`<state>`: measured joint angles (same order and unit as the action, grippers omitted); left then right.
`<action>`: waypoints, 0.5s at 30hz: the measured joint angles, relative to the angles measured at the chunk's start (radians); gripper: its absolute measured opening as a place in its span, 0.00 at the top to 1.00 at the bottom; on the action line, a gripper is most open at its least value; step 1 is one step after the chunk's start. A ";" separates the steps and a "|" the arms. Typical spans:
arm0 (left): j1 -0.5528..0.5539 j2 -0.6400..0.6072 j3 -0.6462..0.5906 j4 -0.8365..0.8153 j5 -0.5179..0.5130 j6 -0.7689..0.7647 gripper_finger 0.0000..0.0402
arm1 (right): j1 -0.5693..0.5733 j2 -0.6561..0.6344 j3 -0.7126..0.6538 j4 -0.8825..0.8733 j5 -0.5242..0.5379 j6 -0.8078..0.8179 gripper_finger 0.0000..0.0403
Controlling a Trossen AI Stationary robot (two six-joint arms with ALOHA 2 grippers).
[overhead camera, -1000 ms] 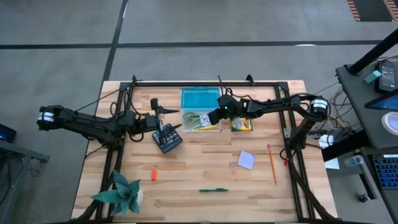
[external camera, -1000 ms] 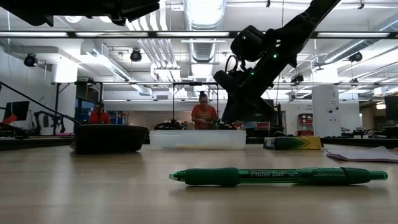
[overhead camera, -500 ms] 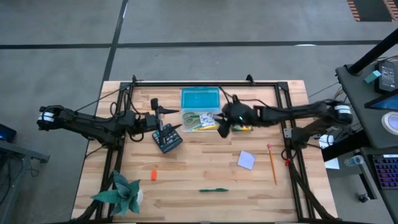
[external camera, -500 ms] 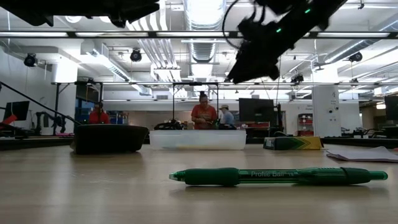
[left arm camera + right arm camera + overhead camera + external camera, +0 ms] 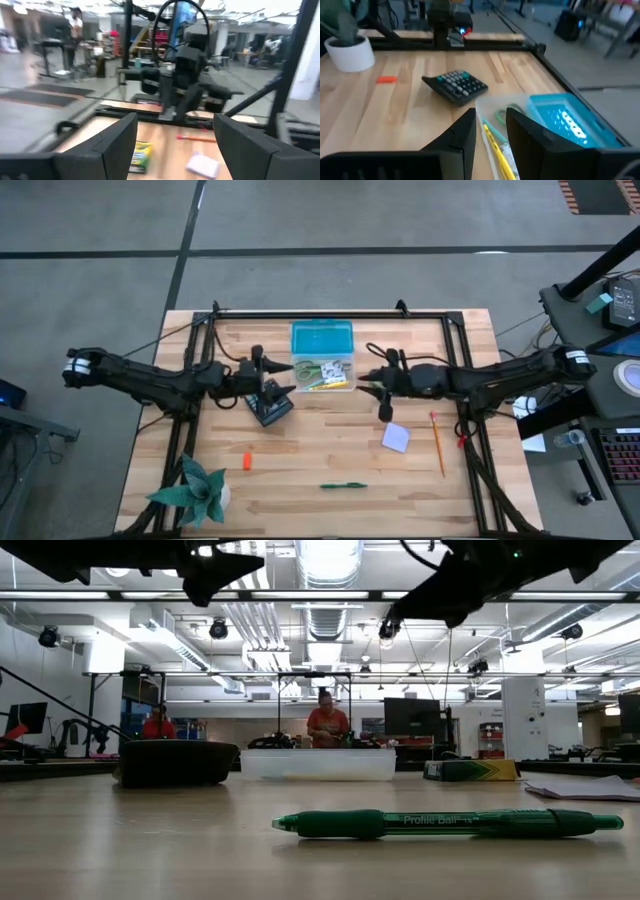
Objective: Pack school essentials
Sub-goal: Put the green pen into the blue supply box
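Note:
A clear box (image 5: 322, 370) in the table's far middle holds green-handled scissors (image 5: 502, 115) and yellow pencils (image 5: 496, 148). Its teal lid (image 5: 322, 338) lies flat just behind it. My right gripper (image 5: 368, 383) hovers level to the right of the box, narrowly open with nothing between its fingers (image 5: 492, 135). My left gripper (image 5: 283, 372) hovers left of the box, open wide and empty (image 5: 175, 145). The crayon pack (image 5: 140, 155) lies under my right arm. A lavender note pad (image 5: 396, 437), an orange pencil (image 5: 437, 443), an orange eraser (image 5: 247, 461) and a green pen (image 5: 343, 486) lie flat on the table.
A dark calculator (image 5: 270, 405) lies below my left gripper. A green spiky plant in a white pot (image 5: 195, 490) stands at the near left corner. A black frame (image 5: 330, 313) rims the table. People stand in the room beyond (image 5: 327, 720).
My right gripper has drawn back from over the clear box toward the table's right edge, rising and rolling from a downward tilt to nearly level. My left gripper has rolled a little in place. The things on the table have kept still.

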<state>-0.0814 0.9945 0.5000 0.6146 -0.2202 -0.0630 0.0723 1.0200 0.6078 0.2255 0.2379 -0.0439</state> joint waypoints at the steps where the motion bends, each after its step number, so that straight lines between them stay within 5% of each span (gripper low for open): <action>1: -0.006 0.018 0.010 0.006 0.005 -0.020 0.39 | 0.000 -0.014 -0.015 0.015 -0.002 -0.014 0.76; 8: -0.054 0.191 0.120 -0.059 0.037 -0.177 0.39 | 0.000 -0.083 -0.155 0.218 -0.009 -0.140 0.77; 15: -0.165 0.434 0.405 -0.481 0.062 -0.254 0.39 | -0.003 -0.145 -0.190 0.330 -0.008 -0.254 0.79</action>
<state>-0.2467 1.4280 0.9048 0.1331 -0.1577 -0.3172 0.0692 0.8745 0.4179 0.5558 0.2298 -0.2976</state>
